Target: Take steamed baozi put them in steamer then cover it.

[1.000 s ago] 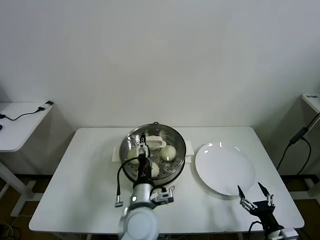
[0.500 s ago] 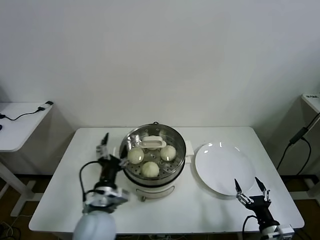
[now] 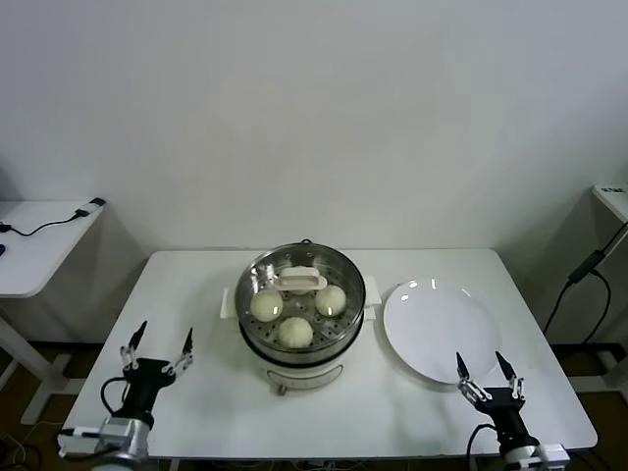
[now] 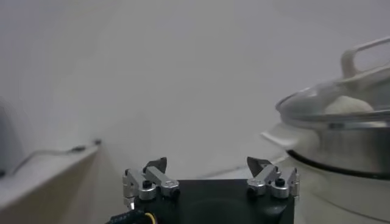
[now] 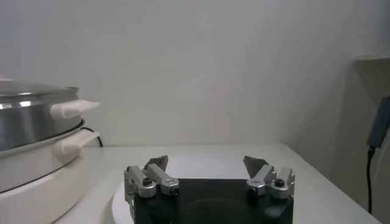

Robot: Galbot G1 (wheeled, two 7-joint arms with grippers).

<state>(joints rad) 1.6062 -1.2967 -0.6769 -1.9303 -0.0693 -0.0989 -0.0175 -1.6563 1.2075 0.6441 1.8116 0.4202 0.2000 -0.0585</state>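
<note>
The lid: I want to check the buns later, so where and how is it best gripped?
Grip the lid by its white oblong handle at the centre, coming from straight above. The handle stands proud of the domed glass and lies left to right, so a claw probably pinches best across its narrow width.

In the head view, four steamed baozi (image 3: 266, 305) show through the cover (image 3: 299, 286); its white handle lies across the upper middle of the steamer (image 3: 343, 329), partly hiding one of them. The lower frame edge cuts off both arms behind their grippers. At the far left a side counter (image 3: 39, 245) runs out of frame. In the left wrist view the steamer is cropped by the right edge and blurred, one bun a pale smear under glass. In the right wrist view the left edge crops it.
</note>
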